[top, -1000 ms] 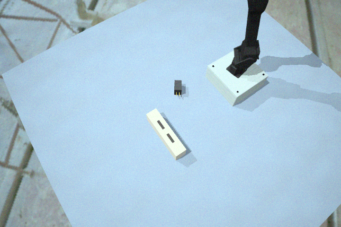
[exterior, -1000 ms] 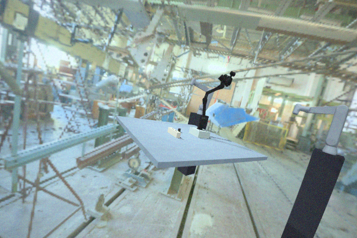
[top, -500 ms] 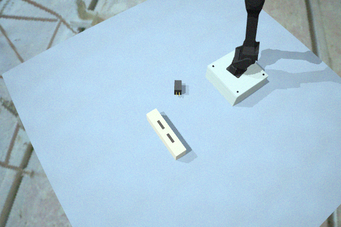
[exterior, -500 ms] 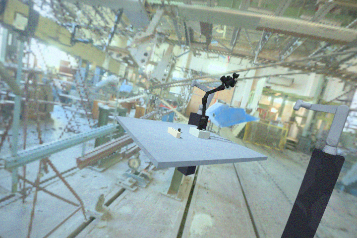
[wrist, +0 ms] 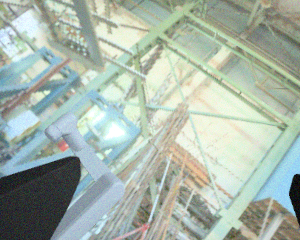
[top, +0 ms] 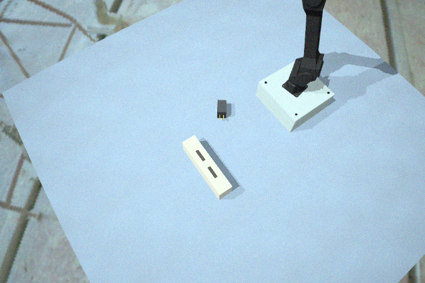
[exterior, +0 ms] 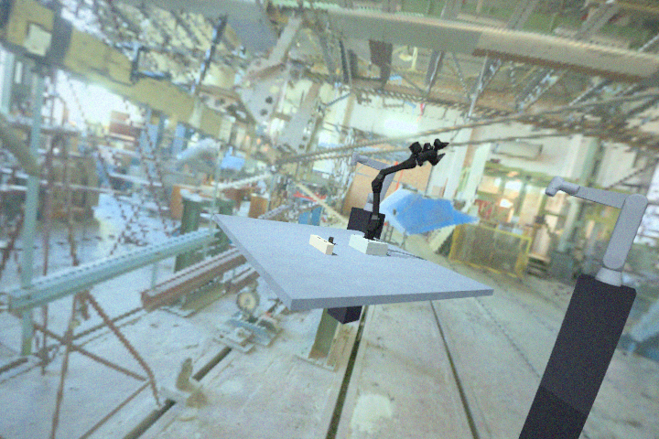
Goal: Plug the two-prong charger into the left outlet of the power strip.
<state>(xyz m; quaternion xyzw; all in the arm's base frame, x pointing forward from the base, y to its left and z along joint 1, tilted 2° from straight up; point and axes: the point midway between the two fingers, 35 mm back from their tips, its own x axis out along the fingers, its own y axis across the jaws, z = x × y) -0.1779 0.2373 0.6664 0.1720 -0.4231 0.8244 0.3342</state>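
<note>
The charger (top: 221, 107) (exterior: 331, 240) is a small dark block with two thin yellow prongs. In the top view it rests on the table, prongs toward the bottom of the picture. The power strip (top: 223, 187) (exterior: 320, 245) is a long cream bar with two dark outlet slots on top. It lies below the charger in the top view, set at a slant, apart from it. My gripper (exterior: 445, 150) (wrist: 185, 176) is open and empty, raised high above the table and far from both. It is out of the picture in the top view. The wrist view shows neither charger nor strip.
The arm stands on a white base block (top: 276, 96) (exterior: 359, 244), to the right of the charger in the top view. The table (top: 119, 200) (exterior: 309, 279) has open edges. Grey arms on dark pedestals (exterior: 578, 357) stand beyond it.
</note>
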